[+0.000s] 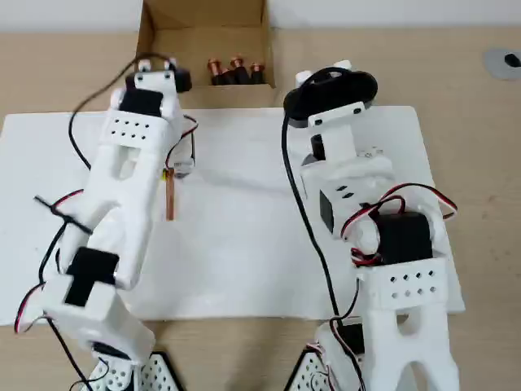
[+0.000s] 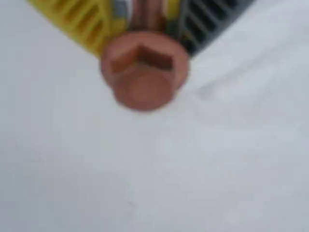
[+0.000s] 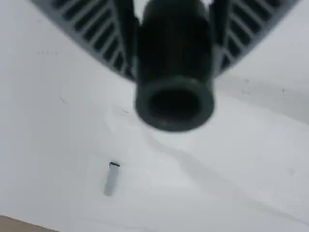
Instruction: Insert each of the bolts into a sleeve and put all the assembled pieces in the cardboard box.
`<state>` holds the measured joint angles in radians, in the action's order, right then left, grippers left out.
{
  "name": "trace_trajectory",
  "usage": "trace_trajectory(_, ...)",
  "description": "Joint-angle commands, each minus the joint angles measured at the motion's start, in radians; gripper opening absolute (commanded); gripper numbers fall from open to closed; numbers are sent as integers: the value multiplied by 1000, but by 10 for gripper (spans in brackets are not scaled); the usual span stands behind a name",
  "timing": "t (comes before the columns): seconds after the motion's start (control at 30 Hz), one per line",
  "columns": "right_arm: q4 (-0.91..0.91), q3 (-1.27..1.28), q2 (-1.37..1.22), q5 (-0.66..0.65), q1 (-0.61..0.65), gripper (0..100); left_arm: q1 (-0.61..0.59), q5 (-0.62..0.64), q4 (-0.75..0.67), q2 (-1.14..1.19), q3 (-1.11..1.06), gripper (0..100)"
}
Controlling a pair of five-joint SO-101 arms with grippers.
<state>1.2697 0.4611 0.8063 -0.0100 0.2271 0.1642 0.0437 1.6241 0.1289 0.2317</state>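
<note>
My left gripper (image 2: 145, 17) is shut on a copper bolt (image 2: 144, 72), whose hexagonal head faces the camera between a yellow and a black finger. From above, that bolt (image 1: 169, 198) hangs lengthwise over the left part of the white mat (image 1: 244, 252), beneath the left gripper (image 1: 172, 173). My right gripper (image 3: 175, 29) is shut on a black sleeve (image 3: 175, 82) with its open bore toward the camera. The right arm's wrist (image 1: 330, 96) sits at the mat's far edge, right of the cardboard box (image 1: 150, 37). Three assembled pieces (image 1: 236, 72) lie in the box.
The white mat covers the middle of the wooden table. A small dark mark (image 3: 112, 176) lies on the mat below the sleeve. A grey object (image 1: 505, 62) sits at the far right corner. Black cables trail along both arms.
</note>
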Motion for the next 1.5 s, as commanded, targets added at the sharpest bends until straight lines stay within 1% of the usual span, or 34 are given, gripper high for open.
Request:
trace_trajectory(0.0, -21, -2, 33, 6, -13, 10, 78, -29, 55, -148, 195, 9)
trace_trajectory(0.17, -20, -2, 33, 6, -13, 10, 64, -63, 124, -219, 244, 9)
trace_trajectory(0.47, 14, -7, 33, 6, -13, 10, -43, -69, 129, -346, 235, 5)
trace_trajectory(0.67, 14, -7, 33, 6, -12, 10, -71, -69, 129, -381, 110, 5)
trace_trajectory(0.73, 15, -5, 33, 6, -13, 10, -86, -66, 129, -415, 101, 5)
trace_trajectory(1.0, 15, -2, 33, 6, -8, 10, -92, -66, 129, -785, 305, 5)
trace_trajectory(1.17, 9, -2, 30, 6, -8, 10, -101, -80, 129, -928, 367, 2)
trace_trajectory(1.37, 14, -2, 31, 6, -8, 10, -256, -80, 129, -966, 368, 2)
trace_trajectory(1.47, 14, -2, 31, 6, -8, 10, -285, -54, 129, -969, 370, 2)
